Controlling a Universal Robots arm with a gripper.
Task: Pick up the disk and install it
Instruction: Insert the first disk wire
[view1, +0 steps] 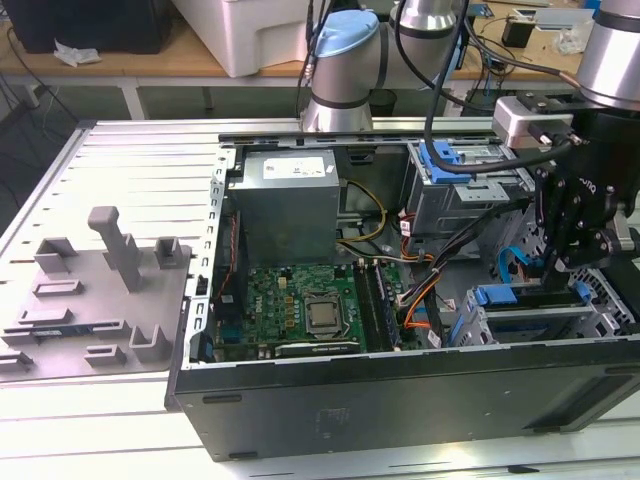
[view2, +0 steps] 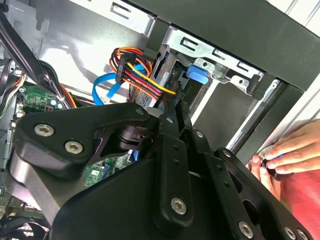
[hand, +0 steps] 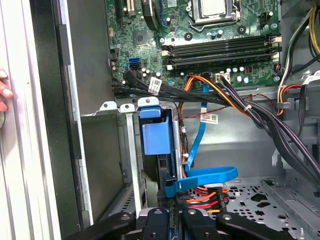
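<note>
The disk (view1: 528, 297) stands on edge in the lower drive cage at the exterior view's right of the open computer case. Its blue carrier bracket (hand: 152, 136) shows in the first wrist view, and the bracket's blue tab (view2: 198, 75) in the second wrist view. My gripper (view1: 558, 266) hangs right over the cage, at the disk's end farthest from the tab, where the cables gather. In the second wrist view the gripper (view2: 176, 104) has its black fingers drawn together to a narrow tip. The first wrist view shows the gripper (hand: 172, 207) beside the disk's dark edge; contact cannot be made out.
A flat blue data cable (hand: 200, 177) and a red-orange-yellow power cable bundle (view2: 137, 72) crowd the cage. The motherboard (view1: 300, 305), power supply (view1: 290, 205) and an upper drive cage (view1: 465, 185) fill the case. A person's hand (view2: 285, 155) is beyond the case's outer edge. A grey fixture (view1: 100, 290) lies on the table.
</note>
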